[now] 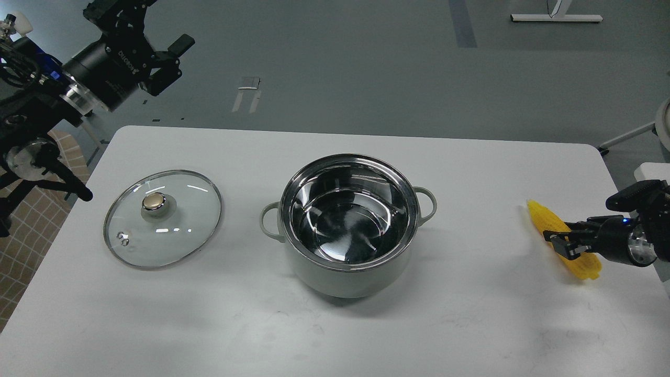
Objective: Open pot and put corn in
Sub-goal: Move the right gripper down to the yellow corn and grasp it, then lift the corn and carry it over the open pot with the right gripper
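The pale grey-green pot (pixel 348 275) stands open at the middle of the white table, and its shiny steel inside is empty. The yellow corn (pixel 537 215) lies on the table at the far right. My right gripper (pixel 559 242) comes in from the right edge, low over the table. Its fingers are closed on either side of the cob's middle, and the cob still rests on the table. My left gripper (pixel 175 60) is open and empty, raised beyond the table's far left corner.
The round glass lid (pixel 172 235) with a gold knob (pixel 154 201) lies flat on the table, left of the pot. The table's right edge runs close behind the corn. Grey floor lies beyond the table.
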`<action>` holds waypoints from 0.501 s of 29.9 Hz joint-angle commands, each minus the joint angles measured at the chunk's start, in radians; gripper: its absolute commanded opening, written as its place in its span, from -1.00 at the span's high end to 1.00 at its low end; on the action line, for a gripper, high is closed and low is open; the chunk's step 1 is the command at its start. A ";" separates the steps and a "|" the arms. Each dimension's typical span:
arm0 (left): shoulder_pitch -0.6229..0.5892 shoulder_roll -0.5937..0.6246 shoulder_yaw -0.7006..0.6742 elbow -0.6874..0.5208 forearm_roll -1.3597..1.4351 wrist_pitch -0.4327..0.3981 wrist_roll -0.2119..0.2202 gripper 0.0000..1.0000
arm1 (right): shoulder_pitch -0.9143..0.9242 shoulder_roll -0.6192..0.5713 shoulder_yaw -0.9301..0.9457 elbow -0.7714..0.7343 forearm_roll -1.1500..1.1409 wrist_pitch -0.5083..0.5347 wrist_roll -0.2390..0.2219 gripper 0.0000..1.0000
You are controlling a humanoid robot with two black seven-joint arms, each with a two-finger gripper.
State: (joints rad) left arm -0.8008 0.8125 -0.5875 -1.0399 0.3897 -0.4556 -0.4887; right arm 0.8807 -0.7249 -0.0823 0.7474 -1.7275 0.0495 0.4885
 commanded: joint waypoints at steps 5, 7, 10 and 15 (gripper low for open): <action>0.000 0.001 0.000 0.000 0.000 0.000 0.000 -0.93 | 0.196 -0.087 0.003 0.139 0.022 0.006 0.000 1.00; 0.000 -0.001 0.000 0.000 0.000 0.000 0.000 -0.94 | 0.329 -0.099 -0.001 0.171 0.038 0.023 0.000 1.00; 0.000 -0.001 0.000 0.000 0.000 0.000 0.000 -0.93 | 0.429 -0.091 -0.022 0.178 0.078 0.058 0.000 1.00; -0.001 -0.004 -0.002 0.000 -0.002 0.009 0.000 -0.93 | 0.724 0.068 -0.238 0.181 0.199 0.081 0.000 1.00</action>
State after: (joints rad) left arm -0.8010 0.8104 -0.5875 -1.0404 0.3891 -0.4537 -0.4888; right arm 1.4818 -0.7323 -0.2239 0.9268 -1.5840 0.1243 0.4885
